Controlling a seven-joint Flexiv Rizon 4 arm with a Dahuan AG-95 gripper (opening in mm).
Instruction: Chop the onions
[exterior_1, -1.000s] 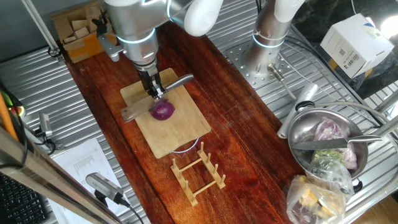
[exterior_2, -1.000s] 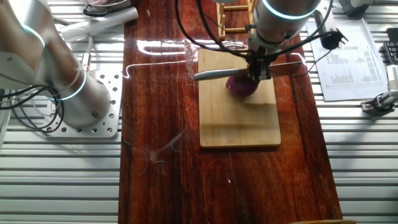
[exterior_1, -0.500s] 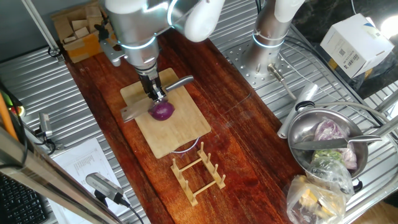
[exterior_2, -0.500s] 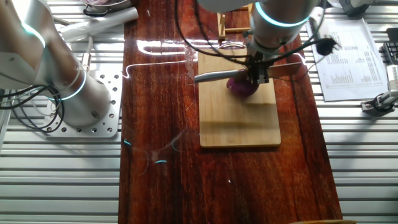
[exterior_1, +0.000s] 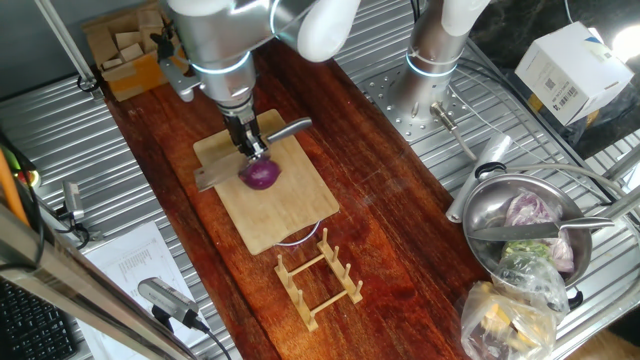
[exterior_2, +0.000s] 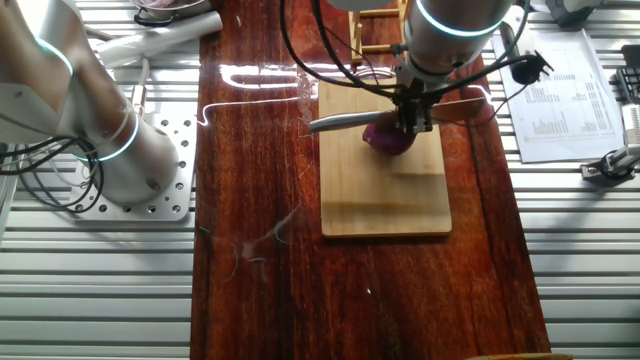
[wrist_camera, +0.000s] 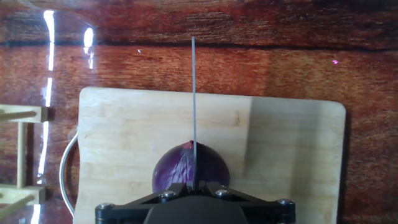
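a red onion (exterior_1: 261, 176) is seen lying near the middle of a bamboo cutting board (exterior_1: 285, 215), a little toward the end nearest the arm. a knife (exterior_1: 212, 180) is held by the gripper (exterior_1: 251, 150), which is closed on the blade's spine next to the handle, just above the onion. in the hand view the blade (wrist_camera: 194, 106) is shown edge-on as a thin vertical line, centred over the onion's crown (wrist_camera: 190, 168) and running away across the board.

the step in hand is judged to be the first cut through the onion. it is best done with the blade kept upright and lined up over the highest point of the onion, so that the round, glossy skin is not slid off sideways. the onion is not steadied by anything, so rolling is the likely risk; a straight, slow press down to the board is advised rather than a sideways draw. whether the edge is touching the skin cannot be told.

the board rests on a dark, glossy wooden desk (exterior_1: 370, 200) with bright reflections. a wooden slatted rack (exterior_1: 318, 277) stands just beyond the board's far end. well apart, a metal bowl (exterior_1: 505, 215) with pale purple leafy vegetable is set on ribbed metal surface, beside a plastic bag (exterior_1: 510, 305). a second arm's base (exterior_2: 110, 140) is mounted off to one side. printed paper (exterior_2: 560, 95) lies next to the desk.
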